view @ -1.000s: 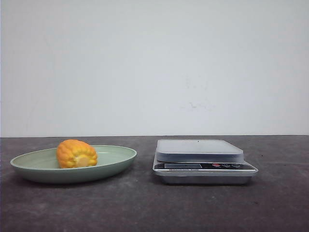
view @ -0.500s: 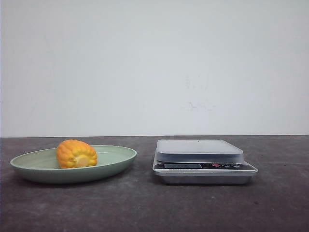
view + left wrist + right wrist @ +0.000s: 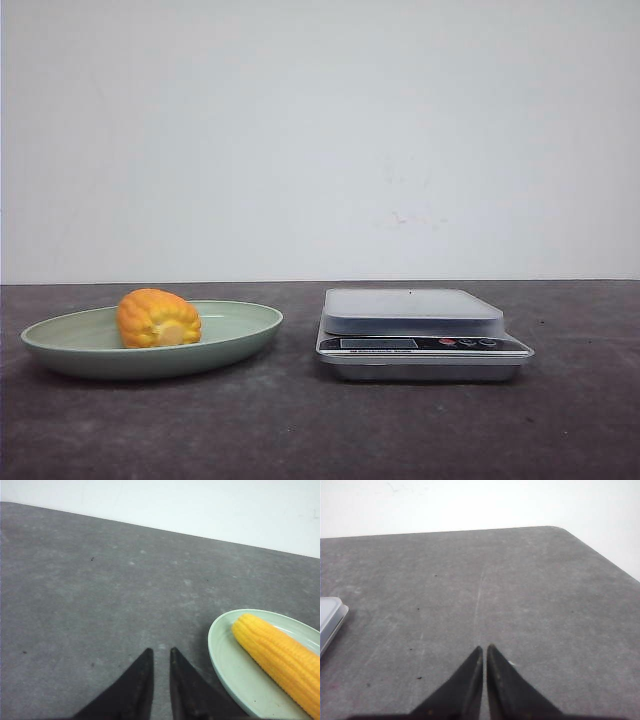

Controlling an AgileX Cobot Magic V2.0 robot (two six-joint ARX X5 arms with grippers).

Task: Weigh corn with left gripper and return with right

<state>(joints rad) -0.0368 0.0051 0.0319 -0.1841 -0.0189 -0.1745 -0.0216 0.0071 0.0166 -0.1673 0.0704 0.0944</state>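
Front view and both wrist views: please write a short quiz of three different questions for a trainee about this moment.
1. True or false: the corn lies on the scale.
2. What does the left gripper hold? A) corn B) nothing C) plate
3. Fill in: the right gripper hangs over the bare ____.

Key: 1 false, it lies in the green plate. 2 B. 3 table.

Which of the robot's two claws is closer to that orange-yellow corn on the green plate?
Left. The left end effector is beside the green plate holding the orange-yellow corn; the right end effector sees only the scale's corner.
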